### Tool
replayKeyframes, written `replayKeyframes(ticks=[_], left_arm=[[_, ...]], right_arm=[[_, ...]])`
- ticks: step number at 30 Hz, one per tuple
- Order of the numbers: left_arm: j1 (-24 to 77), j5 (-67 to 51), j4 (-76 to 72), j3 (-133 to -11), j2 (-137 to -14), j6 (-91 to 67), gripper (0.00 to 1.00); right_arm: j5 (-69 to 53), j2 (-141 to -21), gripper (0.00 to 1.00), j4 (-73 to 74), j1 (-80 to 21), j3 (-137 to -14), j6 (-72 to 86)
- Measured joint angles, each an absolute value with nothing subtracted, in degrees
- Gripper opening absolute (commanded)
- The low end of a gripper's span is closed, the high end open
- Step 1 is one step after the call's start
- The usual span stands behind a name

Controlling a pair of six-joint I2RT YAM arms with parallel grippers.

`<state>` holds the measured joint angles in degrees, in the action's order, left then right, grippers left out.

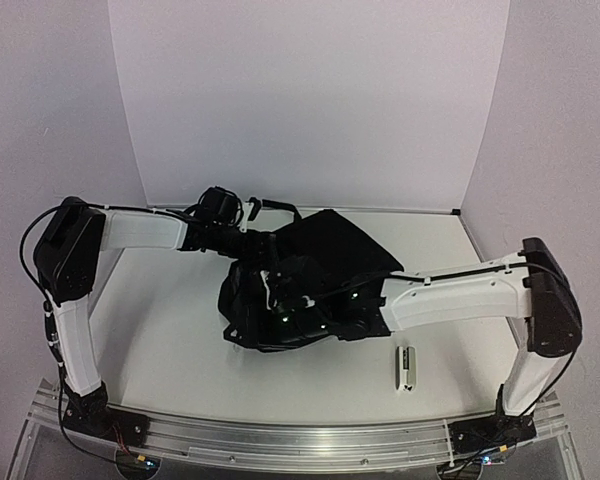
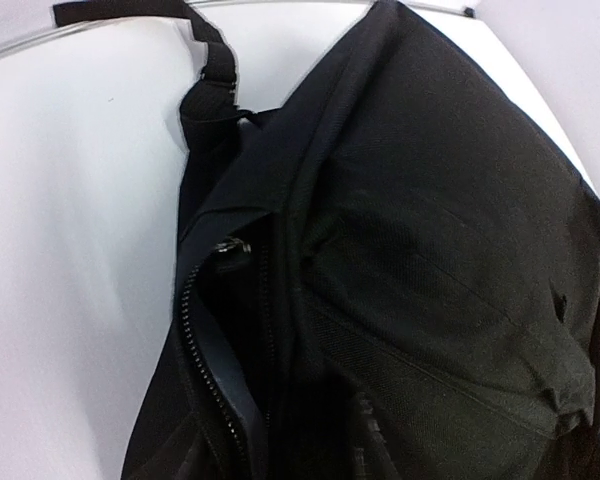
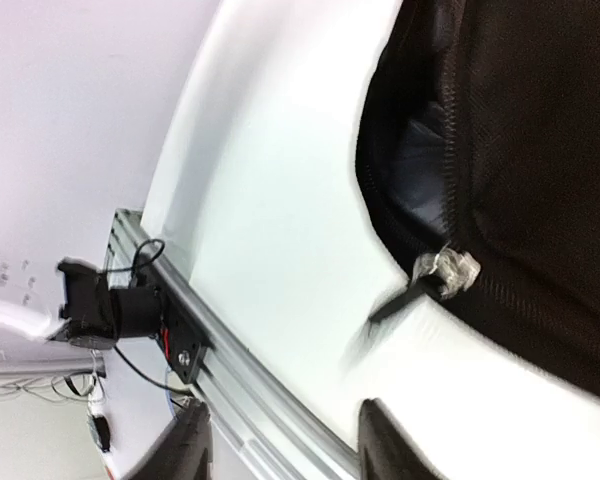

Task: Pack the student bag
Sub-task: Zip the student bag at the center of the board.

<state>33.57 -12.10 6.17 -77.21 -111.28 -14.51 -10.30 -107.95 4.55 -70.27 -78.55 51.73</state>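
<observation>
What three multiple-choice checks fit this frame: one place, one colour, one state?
1. The small white object lies: A on the student bag; B on the table beside the bag, near the right arm; C at the far left corner.
2. The bag is: A black; B pink; C blue.
3. The bag's zip: A shut all round; B torn off; C parted, lining showing.
Key: B, top view shows it on bare table; A, black in every view; C, right wrist view shows the gap.

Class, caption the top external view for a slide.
Left arm and right arm reach over the black student bag on a white table, small white object nearby.
</observation>
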Motion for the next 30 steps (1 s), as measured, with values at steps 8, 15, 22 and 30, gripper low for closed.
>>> replayKeyframes(ticks=[8, 15, 22, 30], left_arm=[[33.47, -6.66, 10.26, -71.19, -101.26, -14.36, 0.84], [34.65, -3.78, 14.12, -63.73, -83.8, -19.65, 0.86], [44.47, -5.52, 18.54, -51.92, -72.68, -26.79, 0.86], [48.09, -12.59, 19.26, -40.69, -69.18, -33.48, 0.81]], right_arm=[[-3.19, -92.2, 0.79, 9.3, -67.52, -75.18, 46.46], [1.13, -86.77, 0.82, 10.55, -59.51, -70.49, 42.88], [0.76, -88.14, 0.82, 12.03, -58.88, -68.61, 36.7], [-1.02, -88.18, 0.81, 10.37, -58.92, -66.08, 30.2]])
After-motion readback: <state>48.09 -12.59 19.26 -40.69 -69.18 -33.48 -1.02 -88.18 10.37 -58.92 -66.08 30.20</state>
